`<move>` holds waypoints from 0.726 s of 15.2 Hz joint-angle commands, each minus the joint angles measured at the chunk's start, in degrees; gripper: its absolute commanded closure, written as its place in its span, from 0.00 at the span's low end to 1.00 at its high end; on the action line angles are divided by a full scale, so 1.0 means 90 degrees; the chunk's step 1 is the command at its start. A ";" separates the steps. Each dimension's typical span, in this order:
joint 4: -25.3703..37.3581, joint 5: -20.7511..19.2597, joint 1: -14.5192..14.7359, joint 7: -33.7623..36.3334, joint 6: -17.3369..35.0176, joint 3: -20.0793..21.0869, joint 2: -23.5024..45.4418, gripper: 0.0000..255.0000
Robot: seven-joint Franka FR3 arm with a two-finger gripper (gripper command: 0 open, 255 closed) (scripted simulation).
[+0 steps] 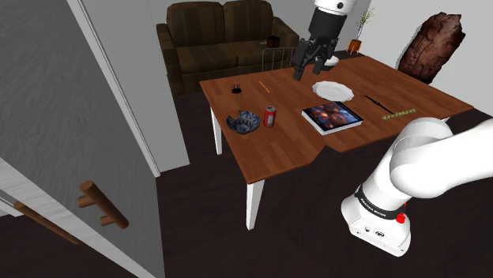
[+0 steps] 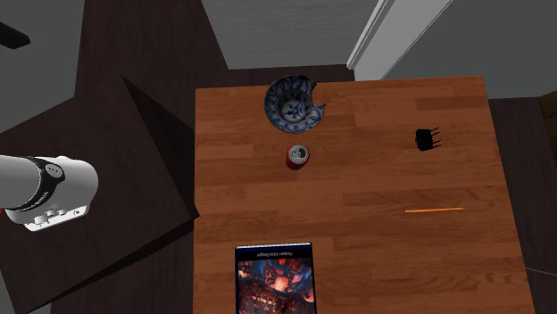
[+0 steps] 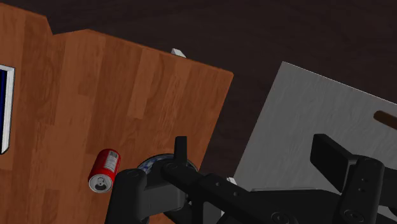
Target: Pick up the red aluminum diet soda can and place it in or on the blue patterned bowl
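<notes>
A red soda can (image 1: 270,117) stands upright near the table's edge, toward the shoulder view's left. Close beside it sits the blue patterned bowl (image 1: 243,122), with a chipped rim. From above, the can (image 2: 297,157) stands apart from the bowl (image 2: 293,101). My black gripper (image 1: 306,71) hangs high, well away from both, open and with nothing between its fingers. In the wrist view the can (image 3: 105,171) shows beside one finger (image 3: 130,191), and the bowl (image 3: 154,163) is mostly hidden behind it.
The wooden table (image 1: 276,150) also carries a picture book (image 1: 332,116), a white plate (image 1: 331,89), an orange pencil (image 2: 434,210) and a small black object (image 2: 428,138). A grey door (image 1: 95,118) stands at the shoulder view's left, a brown sofa (image 1: 221,35) behind.
</notes>
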 commanded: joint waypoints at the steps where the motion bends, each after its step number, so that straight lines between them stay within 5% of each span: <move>1: 0.0000 0.0000 0.0000 0.0000 0.0000 0.0000 0.0000 0.00; 11: -0.0488 -0.0417 -0.0200 -0.1006 0.1821 -0.0689 0.1480 0.00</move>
